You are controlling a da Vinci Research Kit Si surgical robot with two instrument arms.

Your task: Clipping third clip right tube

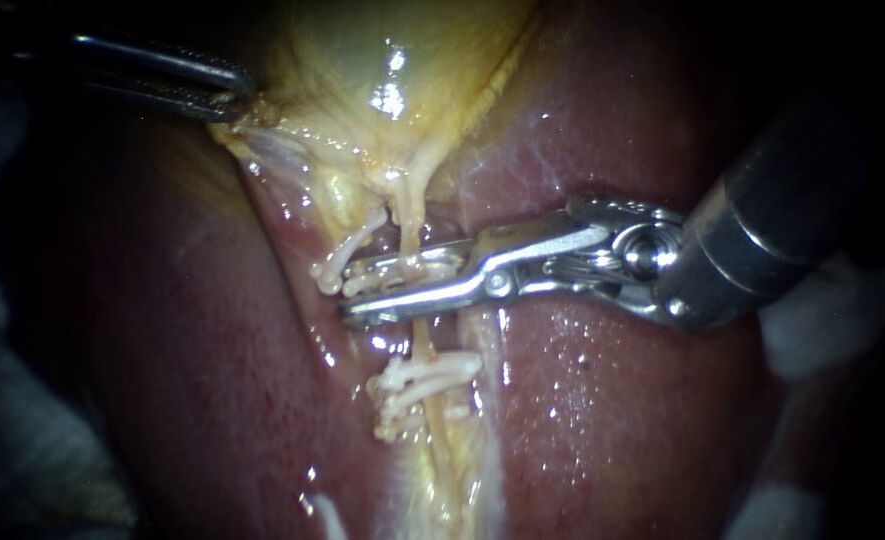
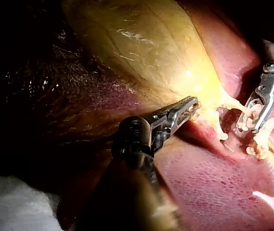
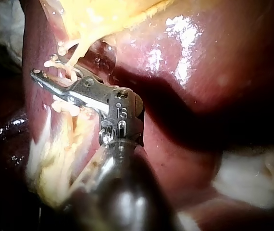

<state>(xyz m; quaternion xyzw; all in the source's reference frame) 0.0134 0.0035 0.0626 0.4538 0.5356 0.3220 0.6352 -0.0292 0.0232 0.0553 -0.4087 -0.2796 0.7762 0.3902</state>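
Surround dark, near black past liver point(image 1: 612, 420) edges in endoscope view. Light narrow, strongest at centre, wet glints there, fading outward. Pale cloth point(image 1: 812, 330) just off liver's right edge. Greyer cloth fold point(image 1: 32, 450) off left edge, dim. Left wrist view: white cloth in shadow point(image 2: 12, 202) beside dark tissue. Right wrist view: white wad point(image 3: 252, 178) against liver, pale patch point(image 3: 0, 24) past far edge.

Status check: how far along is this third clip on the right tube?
Done: white clips already sit farther down the thin yellow tube. In hand: right instrument jaws straddle the tube, holding a fresh white clip; left instrument grips the yellow gallbladder. Left: probably squeeze fully, then release.
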